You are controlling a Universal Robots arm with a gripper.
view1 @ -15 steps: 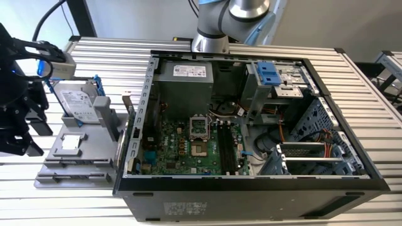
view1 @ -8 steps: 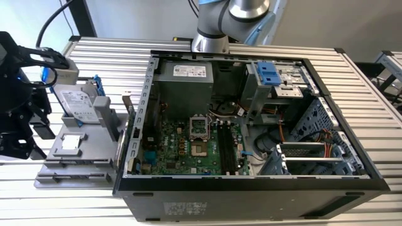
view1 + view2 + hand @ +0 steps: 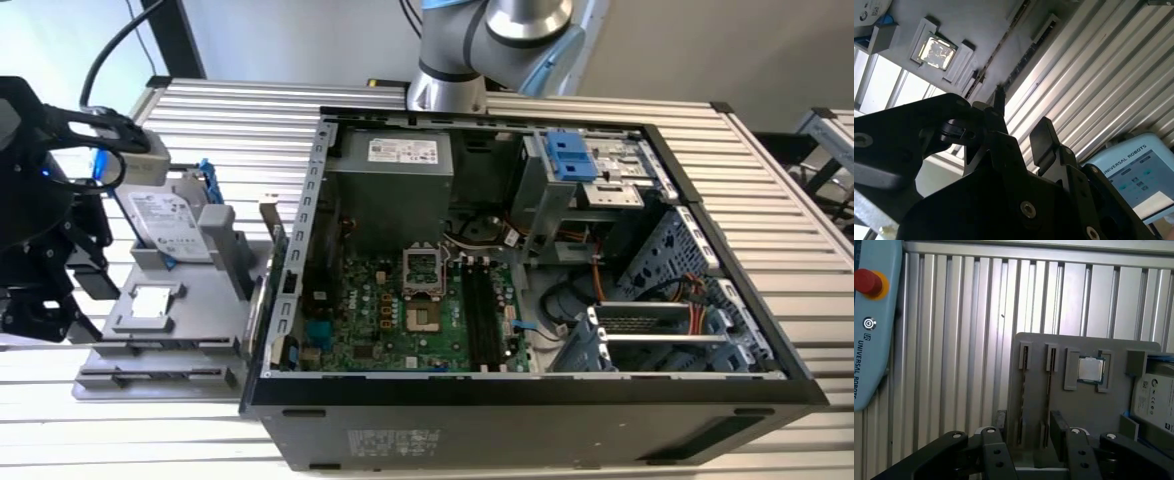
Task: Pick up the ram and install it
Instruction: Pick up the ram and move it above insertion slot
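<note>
My black gripper (image 3: 1029,421) is open and hangs over the near end of a grey fixture (image 3: 1114,405). Two long narrow slots run between its fingers (image 3: 999,426). A thin dark edge lies along the slot (image 3: 1022,390), which may be the ram standing on edge; I cannot tell for sure. Nothing is between the fingers. The second wrist view shows the gripper (image 3: 1021,110) above those same slots (image 3: 996,55). In the exterior view the gripper (image 3: 54,290) is at the far left, beside the fixture (image 3: 200,330). The motherboard's long black slots (image 3: 481,315) lie inside the open computer case (image 3: 534,410).
On the fixture sit a small square silver plate (image 3: 1090,369) and a silver hard drive (image 3: 1154,400) in its blue-edged bracket. A teach pendant with a red button (image 3: 866,281) lies on the ribbed metal table (image 3: 964,340). The arm's base (image 3: 447,90) stands behind the case.
</note>
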